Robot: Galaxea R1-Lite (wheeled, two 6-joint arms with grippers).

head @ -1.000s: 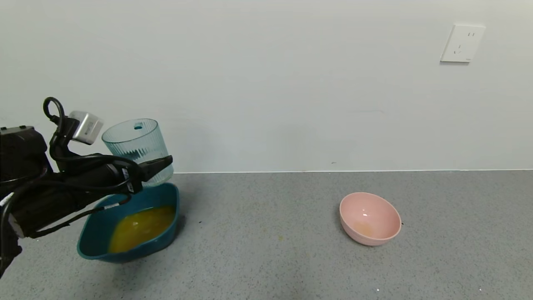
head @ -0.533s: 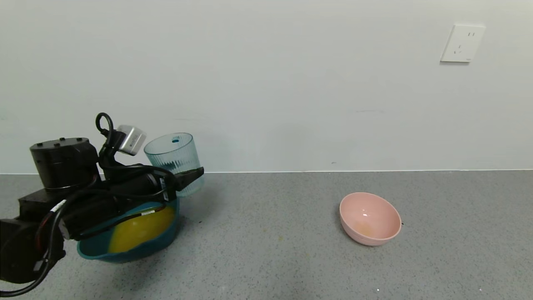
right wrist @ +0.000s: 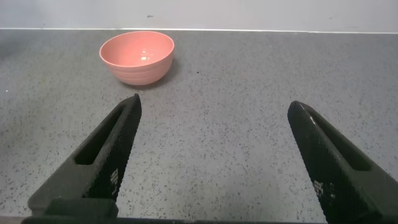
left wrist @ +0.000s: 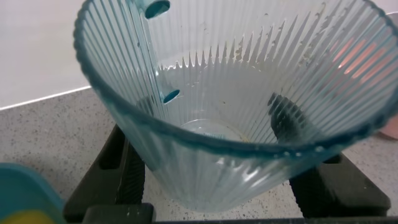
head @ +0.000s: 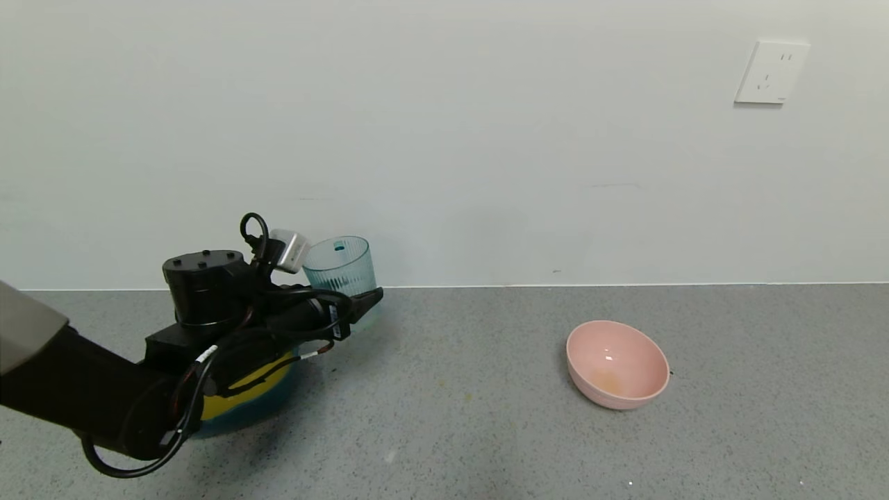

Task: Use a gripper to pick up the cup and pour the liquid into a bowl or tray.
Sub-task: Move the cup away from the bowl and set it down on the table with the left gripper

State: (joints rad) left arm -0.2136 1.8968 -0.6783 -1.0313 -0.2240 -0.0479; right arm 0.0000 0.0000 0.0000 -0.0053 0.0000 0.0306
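Left gripper (head: 361,303) clamps the emptied ribbed cup (head: 342,266) upright beside the teal tub (head: 267,403), apparently to set it down; right gripper (right wrist: 214,152) gapes empty

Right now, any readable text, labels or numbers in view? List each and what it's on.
None legible.
Left gripper: small white labels on its cable and body, print too small to read.
Right gripper: pale marks on both fingers, unreadable.
Cup, pink bowl, wall socket: no text visible.
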